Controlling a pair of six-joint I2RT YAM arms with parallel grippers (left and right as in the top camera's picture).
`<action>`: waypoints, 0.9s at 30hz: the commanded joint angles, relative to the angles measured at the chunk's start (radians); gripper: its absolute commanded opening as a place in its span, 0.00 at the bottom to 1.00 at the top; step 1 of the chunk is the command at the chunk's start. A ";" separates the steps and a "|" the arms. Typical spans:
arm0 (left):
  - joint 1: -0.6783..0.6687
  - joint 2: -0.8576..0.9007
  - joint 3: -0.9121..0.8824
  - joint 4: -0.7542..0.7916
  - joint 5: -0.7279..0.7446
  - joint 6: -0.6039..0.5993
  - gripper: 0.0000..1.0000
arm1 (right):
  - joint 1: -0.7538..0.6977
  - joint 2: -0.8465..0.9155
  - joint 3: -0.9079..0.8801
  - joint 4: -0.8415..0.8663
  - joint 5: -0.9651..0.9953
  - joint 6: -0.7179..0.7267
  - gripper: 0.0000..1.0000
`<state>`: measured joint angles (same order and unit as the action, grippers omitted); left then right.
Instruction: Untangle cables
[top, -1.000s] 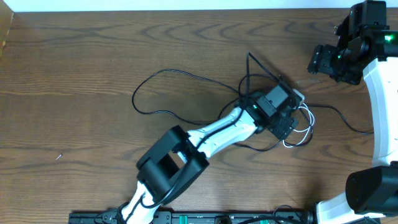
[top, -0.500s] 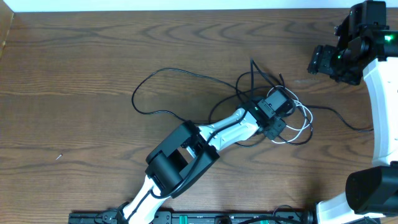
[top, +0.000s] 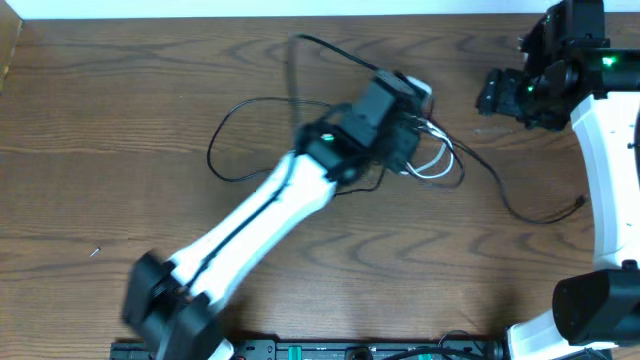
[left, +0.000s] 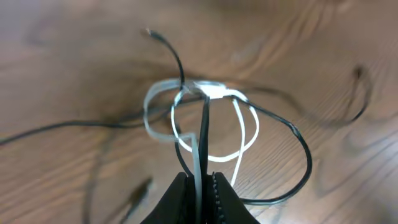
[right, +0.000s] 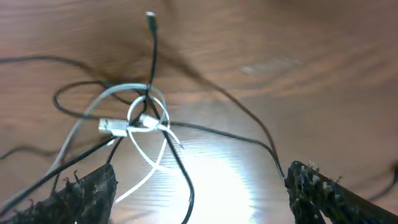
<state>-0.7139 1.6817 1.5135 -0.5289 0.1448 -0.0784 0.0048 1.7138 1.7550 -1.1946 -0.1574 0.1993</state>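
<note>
The cables (top: 432, 162) lie as a tangle right of the table's middle: white loops knotted with thin black cords. One black loop (top: 215, 150) spreads left, and another black cord (top: 520, 205) trails right to a small plug. My left gripper (top: 405, 100) hovers over the knot, shut on a white strand and a black strand (left: 200, 186) that rise from the white loops (left: 245, 124). My right gripper (top: 490, 95) hangs open at the far right, apart from the tangle. Its wrist view looks down on the white plug (right: 115, 126) and the knot, with nothing between its fingers (right: 202, 199).
The brown wooden table (top: 120, 90) ends at a white strip along the far side. The arm bases and a black rail (top: 330, 350) run along the front edge. The right arm's white link (top: 610, 170) stands along the right edge.
The left jaws have closed on the strands. The left arm has swung away from me and left, dragging the tangle with it; the trailing black cord has shifted. The right gripper has edged left.
</note>
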 joint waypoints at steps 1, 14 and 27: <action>0.037 -0.042 0.005 -0.021 0.005 -0.013 0.11 | 0.023 0.008 0.016 0.023 -0.167 -0.096 0.84; 0.250 -0.072 0.005 0.014 0.199 -0.297 0.10 | 0.111 0.034 0.016 0.079 -0.302 -0.138 0.86; 0.338 -0.072 0.005 0.055 0.372 -0.354 0.08 | 0.219 0.197 0.016 0.168 -0.343 -0.026 0.77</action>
<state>-0.3798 1.6230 1.5135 -0.4778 0.4732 -0.4191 0.2066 1.8839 1.7554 -1.0393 -0.4782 0.1173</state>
